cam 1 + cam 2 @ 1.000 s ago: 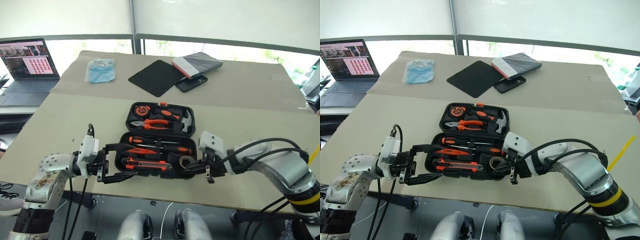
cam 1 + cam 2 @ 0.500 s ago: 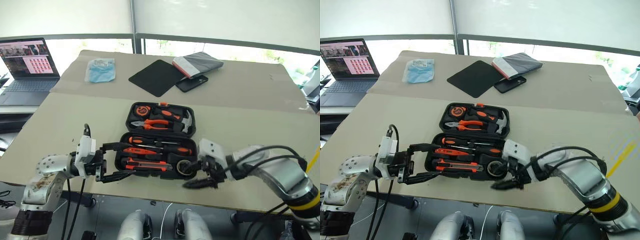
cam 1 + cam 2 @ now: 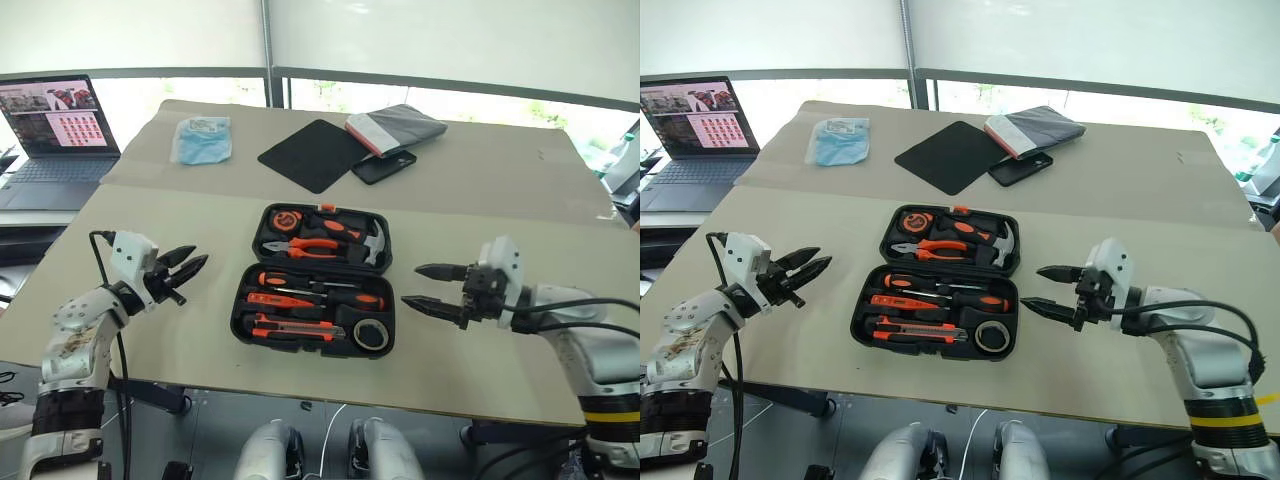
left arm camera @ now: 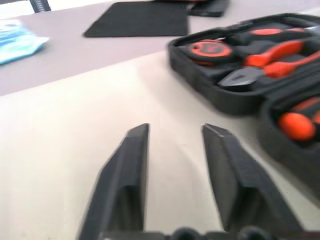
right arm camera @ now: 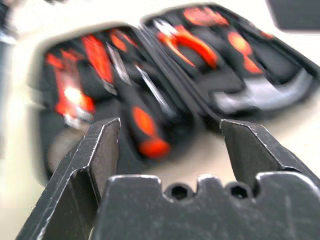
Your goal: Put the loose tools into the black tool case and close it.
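Both grippers, left [image 3: 183, 271] and right [image 3: 432, 289], have pulled back from the black tool case [image 3: 315, 281], jaws parted and empty, tools stowed, leaving only closing

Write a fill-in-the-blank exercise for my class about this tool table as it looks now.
1. The black hinged plastic tool case lies ____ on the table.
2. The small dark tape roll sits ____ the case.
3. The right hand has its fingers ____.
4. The flat black mat lies ____ the case.

Missing words: open; inside; apart; beyond
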